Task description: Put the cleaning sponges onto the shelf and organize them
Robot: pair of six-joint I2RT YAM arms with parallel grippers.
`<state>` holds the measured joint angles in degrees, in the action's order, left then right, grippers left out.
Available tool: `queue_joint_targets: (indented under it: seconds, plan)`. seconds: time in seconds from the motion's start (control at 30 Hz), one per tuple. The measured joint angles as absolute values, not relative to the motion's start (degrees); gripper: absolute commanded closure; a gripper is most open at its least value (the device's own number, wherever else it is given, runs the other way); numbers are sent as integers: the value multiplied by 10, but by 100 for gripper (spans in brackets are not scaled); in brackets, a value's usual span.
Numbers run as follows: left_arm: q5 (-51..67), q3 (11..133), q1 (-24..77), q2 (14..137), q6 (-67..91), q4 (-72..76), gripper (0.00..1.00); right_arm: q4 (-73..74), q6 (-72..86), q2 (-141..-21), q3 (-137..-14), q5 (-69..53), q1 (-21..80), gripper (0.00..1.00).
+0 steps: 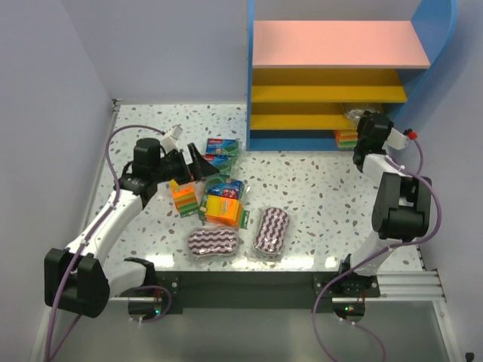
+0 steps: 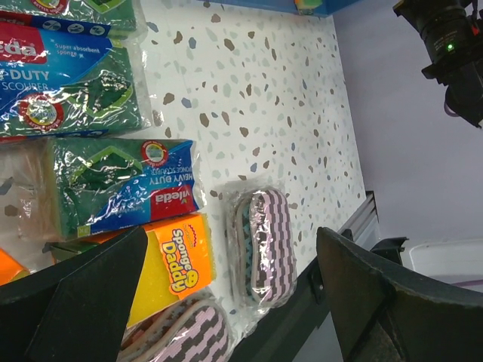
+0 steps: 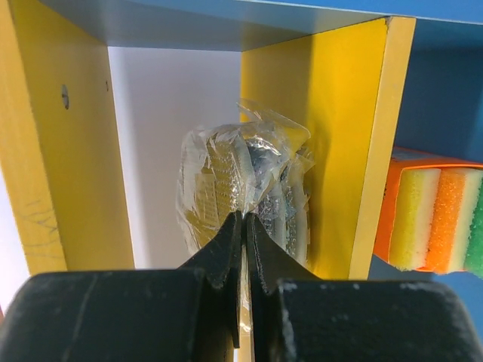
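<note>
Right gripper (image 3: pixel 243 220) is shut tight on the wrapper of the silver scrubber pack (image 3: pixel 219 181), which is held between two yellow boards of the shelf (image 1: pixel 339 44). An orange, yellow and green sponge block (image 3: pixel 434 219) is kept one level lower. Green packs (image 2: pixel 113 188) and purple pads (image 2: pixel 260 245) are spread on the table (image 1: pixel 317 188), under the wide-open left gripper (image 2: pixel 226 302).

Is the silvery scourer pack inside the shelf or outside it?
Inside. The right wrist view shows the silvery scourer pack between two yellow boards of the shelf, the right gripper shut on its wrapper.

Green pack (image 2: pixel 113 192) — "vileda"; orange pack (image 2: pixel 177 260) — "Sponge Daddy"
</note>
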<state>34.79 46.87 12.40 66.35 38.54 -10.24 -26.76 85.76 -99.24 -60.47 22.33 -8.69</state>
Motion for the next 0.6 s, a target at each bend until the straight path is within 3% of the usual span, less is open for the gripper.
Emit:
queue_joint_targets:
  seconds: [0.43, 0.6]
  plan:
    - [345, 481, 124, 680, 386, -92, 0, -275, 882, -1001, -607, 252, -62, 95]
    - [345, 481, 124, 680, 384, -91, 0, -253, 883, -986, -607, 274, -48, 80]
